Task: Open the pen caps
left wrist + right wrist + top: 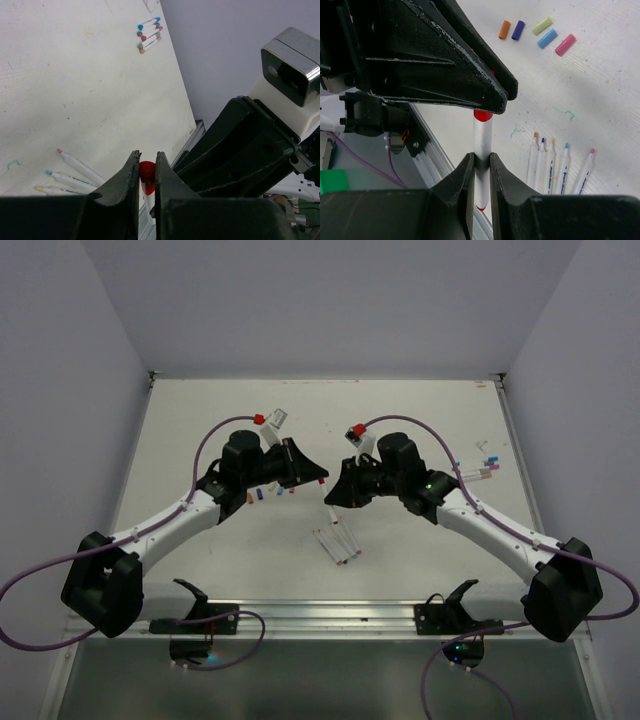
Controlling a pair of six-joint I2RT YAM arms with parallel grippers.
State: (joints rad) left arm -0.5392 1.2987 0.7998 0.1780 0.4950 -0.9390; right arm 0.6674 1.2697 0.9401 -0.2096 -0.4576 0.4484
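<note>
Right now my two claws meet end to end above the middle of the worktop, with one pen held between them; my right claw is clamped on the white pen body, gripping it partway along its length; my left claw is pressed against both sides of the red cap at the pen's end, so I take it as clamped on that cap. From my right wrist view the cap sits on the pen, showing just under the tip of the left claw, with no gap that I can see; so I judge this pen not yet opened, and the pull apart is the step in hand.

As for the work done: five loose caps, orange, purple, yellow, blue and pink, lie together on the worktop, well apart from any pen; five uncapped pens lie side by side near the worktop's front edge, coloured tips bare; that looks like five pens finished.

As for the work left: the red one in my grip, and a small cluster of capped pens lying at the right side of the worktop, well apart from both claws; their exact count I cannot tell, though there seem to be roughly as many as I have opened; so I put the task at about halfway.
</note>
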